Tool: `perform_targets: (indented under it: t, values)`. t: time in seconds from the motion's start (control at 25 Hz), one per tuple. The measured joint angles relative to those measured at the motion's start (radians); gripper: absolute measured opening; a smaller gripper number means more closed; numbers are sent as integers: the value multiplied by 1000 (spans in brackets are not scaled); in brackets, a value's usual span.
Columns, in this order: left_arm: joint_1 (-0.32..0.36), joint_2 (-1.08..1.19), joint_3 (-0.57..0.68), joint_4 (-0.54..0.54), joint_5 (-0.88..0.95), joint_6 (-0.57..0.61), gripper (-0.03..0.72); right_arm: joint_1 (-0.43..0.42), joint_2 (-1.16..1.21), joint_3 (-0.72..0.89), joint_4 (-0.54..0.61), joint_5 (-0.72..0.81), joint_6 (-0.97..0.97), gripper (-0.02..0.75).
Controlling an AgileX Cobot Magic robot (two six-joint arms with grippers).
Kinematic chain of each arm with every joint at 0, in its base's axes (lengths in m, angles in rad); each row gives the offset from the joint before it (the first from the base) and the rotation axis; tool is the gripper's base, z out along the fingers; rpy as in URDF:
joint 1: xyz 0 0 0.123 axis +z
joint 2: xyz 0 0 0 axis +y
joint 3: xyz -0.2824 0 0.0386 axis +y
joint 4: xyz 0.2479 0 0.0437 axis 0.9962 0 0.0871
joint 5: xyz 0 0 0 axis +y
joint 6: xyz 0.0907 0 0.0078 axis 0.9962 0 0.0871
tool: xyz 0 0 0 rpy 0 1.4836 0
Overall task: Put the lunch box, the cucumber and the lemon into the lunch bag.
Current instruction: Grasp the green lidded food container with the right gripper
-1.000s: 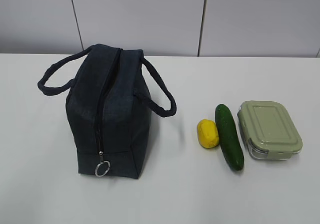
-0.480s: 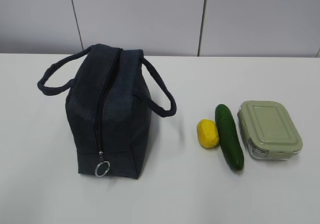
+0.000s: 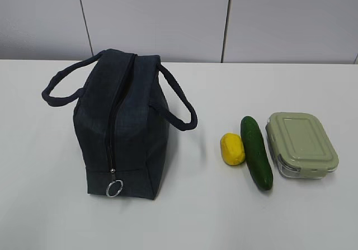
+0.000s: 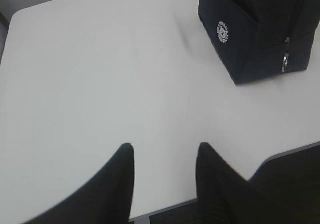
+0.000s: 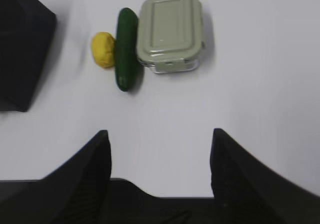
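left gripper (image 4: 162,156): jaws spread, nothing between them, hovering over bare white surface (image 4: 100,83) near its front edge. not seen in the exterior view.

right gripper (image 5: 160,139): jaws spread wider, empty, hanging above bare surface in front of the food items. also out of the exterior view.

from the left wrist view, the lunch bag (image 4: 250,28) sits up and to the right of the gripper, well apart; white round logo (image 4: 223,31) faces the camera, a zipper pull (image 4: 285,62) on the adjoining side.

from the right wrist view, lemon (image 5: 103,49), cucumber (image 5: 126,48) and lunch box (image 5: 170,31) lie in a row beyond the gripper, none touched by it. a dark corner of the bag shows at the left edge.

exterior view: lunch bag (image 3: 123,127) stands upright on the left half of the surface (image 3: 45,205), top zipper closed, silver ring pull (image 3: 114,189) hanging at the near end, handles (image 3: 176,102) drooping to either side. right of it, apart from the bag: lemon (image 3: 232,149), touching or just beside the cucumber (image 3: 256,152), which lies lengthwise beside the lunch box (image 3: 302,144), sage-green lid on. all three rest on the surface, outside the bag.
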Motion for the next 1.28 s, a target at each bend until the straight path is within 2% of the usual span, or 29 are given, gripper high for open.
perform_targets:
  t: [0.24, 0.56, 0.84, 1.28]
  values:
    - [-13, 0, 0, 3, 0, -2, 243, 0, 84, 0, 223, -96, -62, 468]
    - [-29, 0, 0, 5, 0, -11, 239, 0, 210, 0, 450, -117, -167, 468]
    - [-29, 0, 0, 22, 0, -43, 239, 0, 402, -8, 655, -124, -347, 468]
    - [-29, 0, 0, 26, -2, -47, 239, 0, 761, -168, 707, -124, -557, 468]
